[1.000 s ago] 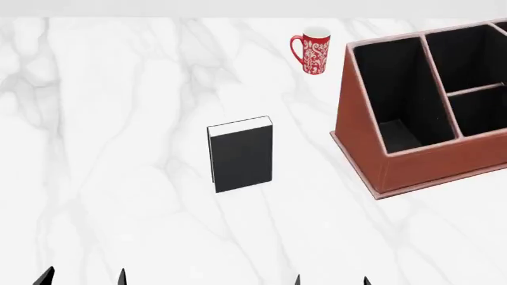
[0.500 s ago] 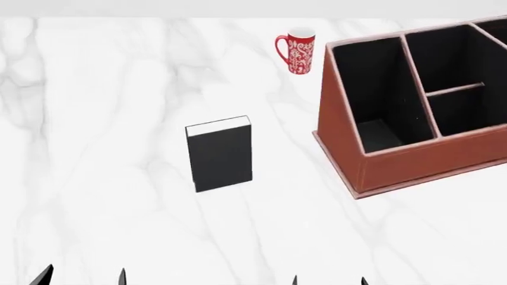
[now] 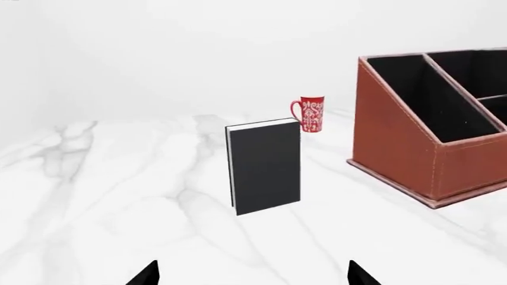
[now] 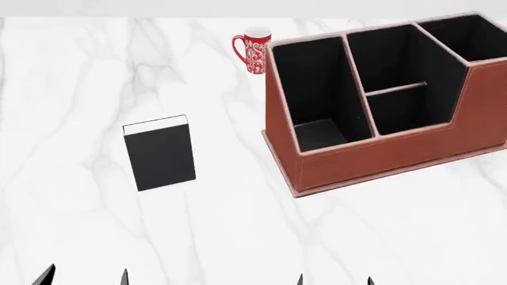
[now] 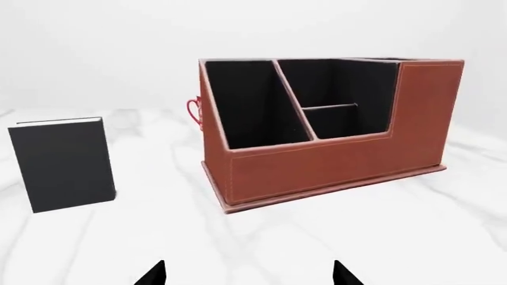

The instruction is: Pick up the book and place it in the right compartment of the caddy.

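Fingertips are all you get of either claw: two dark points of the left claw (image 4: 83, 278) and two of the right claw (image 4: 334, 280) poke up at the near edge of the head view, each pair set well apart, so both claws stand spread with nothing between them. Their bodies are cut off by the frame edge.

Ahead of your left claw, the book (image 4: 159, 152) stands upright on the white marbled surface (image 4: 237, 237), its plain black cover facing you and a thin white strip of page edges along the top. It stands alone, well apart from everything else, with bare surface between it and both claws.

To the book's right and a little farther sits the caddy (image 4: 380, 154), a reddish-brown box with pale rims and black lining. Its low front wall faces you; the right end rises to a tall panel. You can see a long compartment on its left, two smaller ones split by a divider in the middle, and another at the far right whose floor is hidden behind that tall panel.

Farthest back, the red-and-white patterned mug (image 4: 253, 51) stands just beside the caddy's far left corner. In the right wrist view only its handle shows past the caddy.
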